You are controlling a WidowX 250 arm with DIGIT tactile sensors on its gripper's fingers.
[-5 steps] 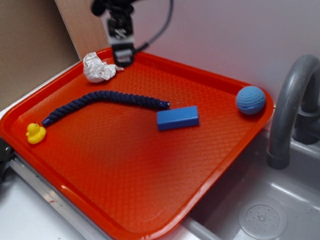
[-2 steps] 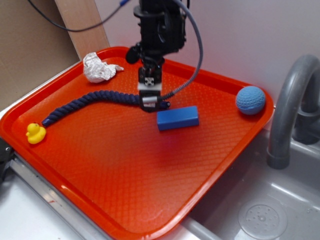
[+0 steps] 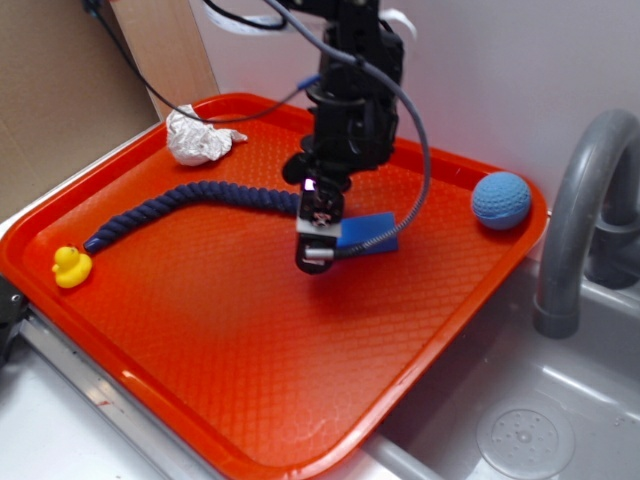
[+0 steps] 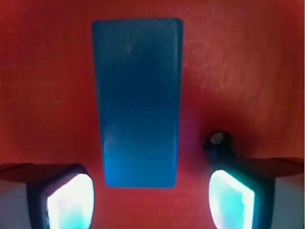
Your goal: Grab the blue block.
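The blue block [image 4: 138,100] lies flat on the red tray [image 4: 248,62], its long axis pointing away from me in the wrist view. In the exterior view only part of the blue block [image 3: 372,228] shows behind the arm. My gripper [image 4: 150,200] is open, its two fingers [image 4: 71,200] set wider than the block's short side, and the block's near end lies just ahead of the gap between them. Nothing is held. From outside, the gripper [image 3: 314,256] hangs low over the tray at the block's left end.
A dark navy rope [image 3: 190,200] runs left from the gripper. A yellow duck [image 3: 71,267] sits at the tray's left edge, crumpled white paper [image 3: 200,136] at the back, a blue ball [image 3: 501,200] at the right corner. A grey faucet [image 3: 585,210] and sink stand right.
The arm has come mostly straight down over the block's left end. The block has not moved.
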